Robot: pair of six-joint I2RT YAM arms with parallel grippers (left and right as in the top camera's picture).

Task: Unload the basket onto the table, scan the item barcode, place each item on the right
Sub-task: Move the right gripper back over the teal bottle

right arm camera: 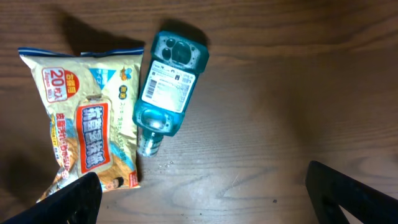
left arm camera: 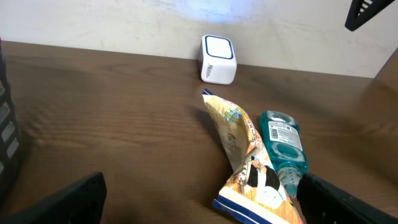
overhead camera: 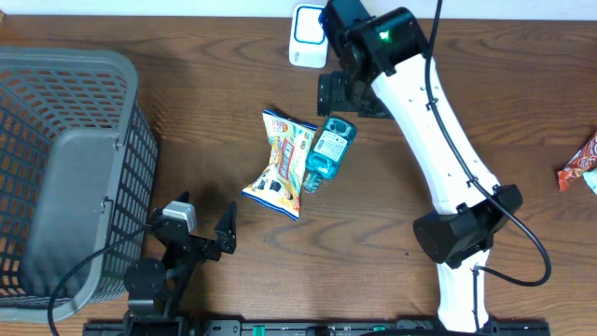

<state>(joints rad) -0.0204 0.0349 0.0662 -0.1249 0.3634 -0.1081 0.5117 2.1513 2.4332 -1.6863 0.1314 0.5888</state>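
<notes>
Right claw (overhead camera: pixel 353 105) hangs spread apart, empty; beneath it one teal bottle (overhead camera: pixel 328 149) touches one snack bag (overhead camera: pixel 283 163), one white scanner (overhead camera: pixel 308 35) behind. Left claw (overhead camera: pixel 202 224), likewise apart, sits beside one grey basket (overhead camera: pixel 93 61).

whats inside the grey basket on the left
From overhead, only the bare grey floor of the basket shows, with no item on it. Its left side runs out of frame and the slanted mesh walls cover the floor's edges, so those parts cannot be checked.

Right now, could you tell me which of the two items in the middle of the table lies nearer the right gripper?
The teal bottle, lying on the side toward the right gripper; the snack bag lies beyond it.
</notes>
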